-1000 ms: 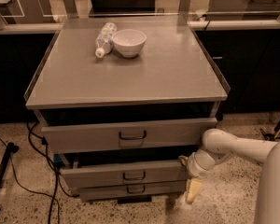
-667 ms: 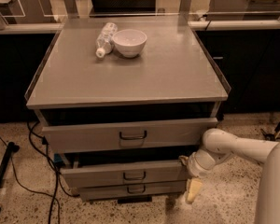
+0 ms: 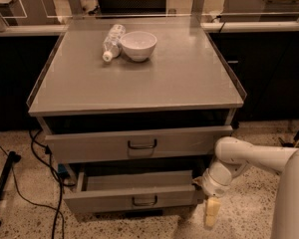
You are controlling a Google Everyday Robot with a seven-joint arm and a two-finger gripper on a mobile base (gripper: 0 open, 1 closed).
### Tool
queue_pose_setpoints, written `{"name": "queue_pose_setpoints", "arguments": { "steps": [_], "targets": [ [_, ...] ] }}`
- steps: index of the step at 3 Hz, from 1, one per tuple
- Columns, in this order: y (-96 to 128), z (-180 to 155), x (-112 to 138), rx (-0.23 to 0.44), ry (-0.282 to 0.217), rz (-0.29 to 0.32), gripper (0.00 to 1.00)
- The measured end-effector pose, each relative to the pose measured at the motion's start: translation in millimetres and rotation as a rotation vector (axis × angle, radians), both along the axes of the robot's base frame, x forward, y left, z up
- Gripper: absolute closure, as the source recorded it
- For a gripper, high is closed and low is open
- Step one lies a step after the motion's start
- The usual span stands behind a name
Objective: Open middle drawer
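Gripper [image 3: 211, 214] low at the cabinet's right front corner, wrist bent down, pale end aimed at the floor; spread or pressed together, cannot tell, and nothing seen held. Just left of it, touching or very nearly touching at the right end: middle drawer [image 3: 134, 199], already pulled out well clear of the cabinet face, bare grey inside showing behind the front, small dark loop handle [image 3: 145, 201] further left at centre. Not on that handle at present; contact with the drawer's right corner possible, not certain. Judged mostly done: plainly open, full travel unknown, so perhaps a little more pulling left, or only a withdrawal. Above and left of the gripper, taller top drawer front [image 3: 179, 142] with its larger handle, standing slightly proud of the frame. Lowest drawer hidden beneath the open one. Higher up and left again, cabinet top [image 3: 189, 83] carrying a white bowl [image 3: 138, 45] and, just left of the bowl, a clear bottle [image 3: 112, 41] lying on its side. Up and right of the gripper, white arm [image 3: 254, 156] reaching in; below, speckled floor [image 3: 249, 214]
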State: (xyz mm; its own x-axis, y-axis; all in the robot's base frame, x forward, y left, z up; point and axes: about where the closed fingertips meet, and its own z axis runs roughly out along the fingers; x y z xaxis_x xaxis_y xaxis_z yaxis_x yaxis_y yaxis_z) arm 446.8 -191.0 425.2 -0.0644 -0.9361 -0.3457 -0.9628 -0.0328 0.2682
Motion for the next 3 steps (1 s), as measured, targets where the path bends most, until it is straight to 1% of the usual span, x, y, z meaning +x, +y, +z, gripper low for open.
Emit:
{"name": "queue_pose_setpoints", "arguments": {
  "steps": [1,2,3],
  "targets": [
    [-4.9,12.0,-23.0,-0.031,0.08,0.021,0.0],
    [-12.0,18.9,-40.3,-0.058,0.157,0.036,0.0],
    [-12.0,18.9,-40.3,-0.058,0.157,0.036,0.0]
  ]
}}
